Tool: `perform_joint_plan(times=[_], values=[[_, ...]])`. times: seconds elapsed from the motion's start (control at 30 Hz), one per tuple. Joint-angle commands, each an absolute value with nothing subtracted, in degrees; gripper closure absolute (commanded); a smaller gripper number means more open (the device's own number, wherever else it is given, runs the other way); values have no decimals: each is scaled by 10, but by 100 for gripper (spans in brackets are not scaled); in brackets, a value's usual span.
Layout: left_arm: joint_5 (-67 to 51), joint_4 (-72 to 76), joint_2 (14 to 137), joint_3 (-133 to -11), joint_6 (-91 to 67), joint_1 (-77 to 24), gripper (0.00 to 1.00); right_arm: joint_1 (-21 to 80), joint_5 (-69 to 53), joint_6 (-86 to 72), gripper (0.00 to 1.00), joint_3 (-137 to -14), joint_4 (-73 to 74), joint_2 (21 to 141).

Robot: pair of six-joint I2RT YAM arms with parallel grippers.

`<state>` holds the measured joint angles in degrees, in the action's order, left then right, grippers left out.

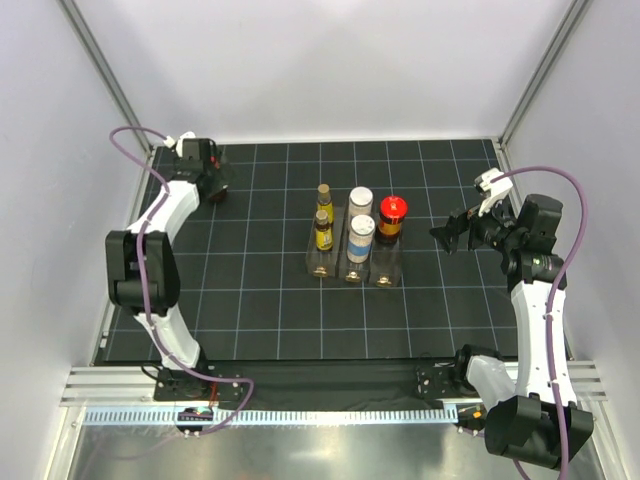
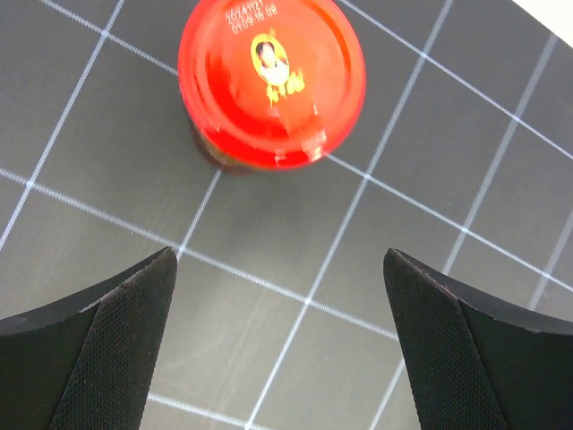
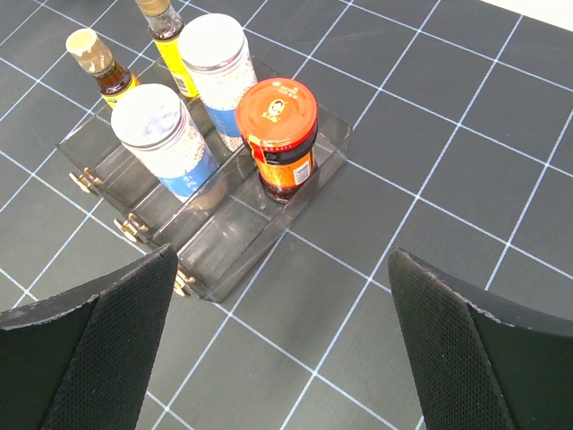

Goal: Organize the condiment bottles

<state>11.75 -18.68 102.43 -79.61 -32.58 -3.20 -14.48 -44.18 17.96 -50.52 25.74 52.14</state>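
Observation:
A clear three-slot rack (image 1: 382, 278) stands mid-table. It holds two slim yellow-labelled bottles (image 1: 323, 232) in the left slot, two white blue-labelled bottles (image 1: 360, 238) in the middle slot and one red-capped amber jar (image 1: 392, 215) in the right slot. The right wrist view shows the same rack (image 3: 242, 242), jar (image 3: 279, 134) and white bottles (image 3: 161, 139). My right gripper (image 3: 277, 349) is open and empty, right of the rack (image 1: 450, 235). My left gripper (image 1: 215, 185) is open at the far left back. A second red-capped jar (image 2: 271, 81) stands on the mat just ahead of its fingertips (image 2: 116, 349).
The black gridded mat (image 1: 250, 300) covers the table. White walls with metal corner posts (image 1: 110, 90) close in the back and sides. The front of the rack's right slot (image 3: 224, 251) is unoccupied.

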Motion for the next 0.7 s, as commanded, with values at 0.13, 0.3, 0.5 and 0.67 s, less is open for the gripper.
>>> perform_joint_plan(times=[0.13, 0.3, 0.5, 0.67], values=[[132, -215, 1106, -914, -305, -13, 7, -146, -448, 187, 0, -506, 245, 523], [147, -221, 1159, -964, -290, -7, 7, -146, -445, 187, 0, -505, 244, 526], [155, -236, 1200, -1024, -276, -4, 9, -147, -440, 187, 0, -505, 243, 526], [167, -237, 1216, -1043, -261, -4, 12, -146, -438, 187, 0, -505, 243, 526]])
